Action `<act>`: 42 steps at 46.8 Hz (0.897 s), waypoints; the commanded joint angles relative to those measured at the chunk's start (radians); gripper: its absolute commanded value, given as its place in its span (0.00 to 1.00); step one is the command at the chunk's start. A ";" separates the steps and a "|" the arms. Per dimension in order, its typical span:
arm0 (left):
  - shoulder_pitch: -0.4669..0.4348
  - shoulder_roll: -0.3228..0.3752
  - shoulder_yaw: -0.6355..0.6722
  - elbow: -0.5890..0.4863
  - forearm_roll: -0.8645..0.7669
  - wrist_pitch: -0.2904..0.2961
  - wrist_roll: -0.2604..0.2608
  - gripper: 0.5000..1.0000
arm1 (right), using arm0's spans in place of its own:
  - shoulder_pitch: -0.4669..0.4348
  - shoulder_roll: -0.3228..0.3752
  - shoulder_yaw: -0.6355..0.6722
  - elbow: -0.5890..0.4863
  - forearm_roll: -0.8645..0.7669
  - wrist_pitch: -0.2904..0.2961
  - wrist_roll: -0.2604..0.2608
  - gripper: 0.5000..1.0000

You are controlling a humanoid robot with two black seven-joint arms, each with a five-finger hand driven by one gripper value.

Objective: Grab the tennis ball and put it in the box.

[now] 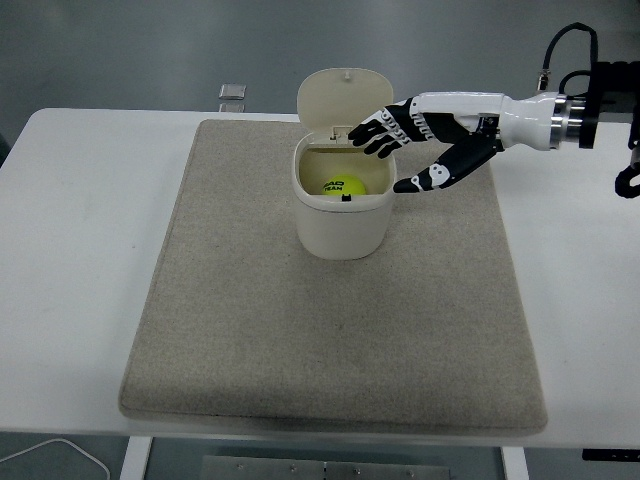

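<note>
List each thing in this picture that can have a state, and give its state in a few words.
Tennis ball: inside the box, released.
Box: upright on the mat, lid open.
Right hand: open, empty, beside the box's rim.
Mat: flat on the table.

One high camera on the robot's side, looking forward and down over the whole table (80, 200).

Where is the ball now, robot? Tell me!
Right hand open, holding nothing, beside the box. Ball down inside box, lid up. Left hand out of view. Nothing in the way.
</note>
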 commanded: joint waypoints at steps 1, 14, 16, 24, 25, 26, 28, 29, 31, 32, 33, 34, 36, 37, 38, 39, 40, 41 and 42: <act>0.000 0.000 0.000 0.002 0.000 0.000 0.000 0.99 | 0.001 -0.027 -0.003 -0.002 0.003 0.003 0.000 0.73; 0.000 0.000 0.000 0.002 0.000 0.000 0.000 0.99 | -0.054 -0.039 -0.005 -0.061 0.007 -0.077 0.000 0.73; 0.000 0.000 0.000 0.002 0.000 0.000 0.000 0.99 | -0.073 -0.038 -0.003 -0.075 0.009 -0.110 -0.001 0.73; 0.000 0.000 0.000 0.000 0.000 0.000 0.000 0.99 | -0.136 -0.001 -0.005 -0.107 0.128 -0.274 -0.005 0.73; 0.000 0.000 0.000 0.000 0.000 0.000 0.000 0.99 | -0.140 0.004 -0.005 -0.112 0.148 -0.296 -0.010 0.73; 0.000 0.000 0.000 0.000 0.000 0.000 0.000 0.99 | -0.145 0.008 -0.005 -0.118 0.165 -0.316 -0.017 0.73; 0.000 0.000 0.000 0.000 0.000 0.000 0.000 0.99 | -0.153 0.020 -0.003 -0.133 0.200 -0.353 -0.027 0.73; 0.000 0.000 0.000 0.000 0.000 0.000 0.000 0.99 | -0.157 0.028 -0.003 -0.143 0.220 -0.373 -0.027 0.73; 0.000 0.000 0.000 0.002 0.000 0.000 0.000 0.99 | -0.167 0.046 -0.002 -0.161 0.259 -0.408 -0.027 0.73; 0.000 0.000 0.000 0.000 0.000 0.000 0.000 0.99 | -0.173 0.056 -0.002 -0.169 0.277 -0.422 -0.027 0.73; 0.000 0.000 0.000 0.000 0.000 0.000 0.000 0.99 | -0.177 0.065 -0.002 -0.176 0.297 -0.434 -0.027 0.73; 0.000 0.000 0.000 0.000 0.000 0.000 0.000 0.99 | -0.182 0.074 -0.002 -0.181 0.315 -0.445 -0.028 0.73; 0.000 0.000 0.000 0.000 0.000 0.000 0.000 0.99 | -0.193 0.089 -0.002 -0.193 0.355 -0.459 -0.028 0.73; 0.000 0.000 0.000 0.000 0.000 0.000 0.000 0.99 | -0.199 0.097 0.000 -0.199 0.375 -0.466 -0.028 0.73; 0.000 0.000 0.000 0.000 0.000 0.000 0.000 0.99 | -0.203 0.103 0.000 -0.204 0.398 -0.471 -0.028 0.73; 0.000 0.000 0.000 0.000 0.000 0.000 0.000 0.99 | -0.208 0.109 0.000 -0.209 0.421 -0.476 -0.028 0.73; 0.000 0.000 0.000 0.000 0.000 0.000 0.000 0.99 | -0.211 0.117 0.000 -0.213 0.446 -0.480 -0.030 0.73; 0.000 0.000 0.000 0.000 0.000 0.000 0.000 0.99 | -0.214 0.125 0.000 -0.216 0.470 -0.485 -0.030 0.73; 0.000 0.000 0.000 0.000 0.000 0.000 0.000 0.99 | -0.216 0.131 0.000 -0.219 0.496 -0.488 -0.030 0.73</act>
